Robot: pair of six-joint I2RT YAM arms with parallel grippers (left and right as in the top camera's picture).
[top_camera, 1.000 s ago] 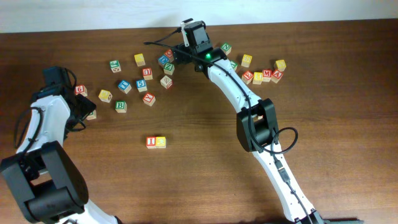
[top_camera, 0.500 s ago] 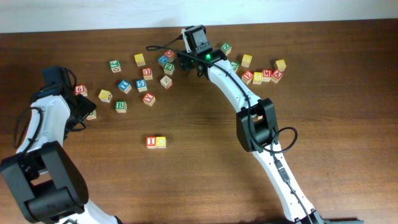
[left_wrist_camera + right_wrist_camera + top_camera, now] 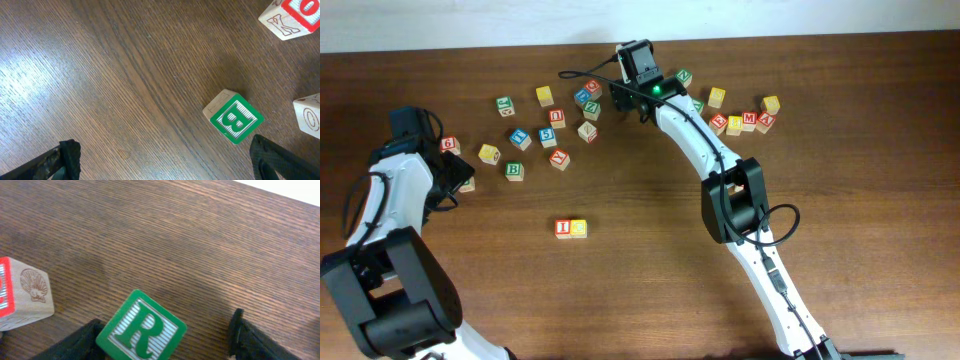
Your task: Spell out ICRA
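Cube R (image 3: 141, 331) sits inside your right hand (image 3: 166, 334), lower centre, unclenched, gap at right. Your left hand (image 3: 162, 145) hangs released over the worktop (image 3: 100, 75).

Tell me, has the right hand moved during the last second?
Yes. In the overhead view the right hand shifted slightly to the right, closer to the green cube near the table's far edge.

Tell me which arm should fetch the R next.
Right. The green R cube sits inside the right claw, while the left claw hangs open far off, near the B cube.
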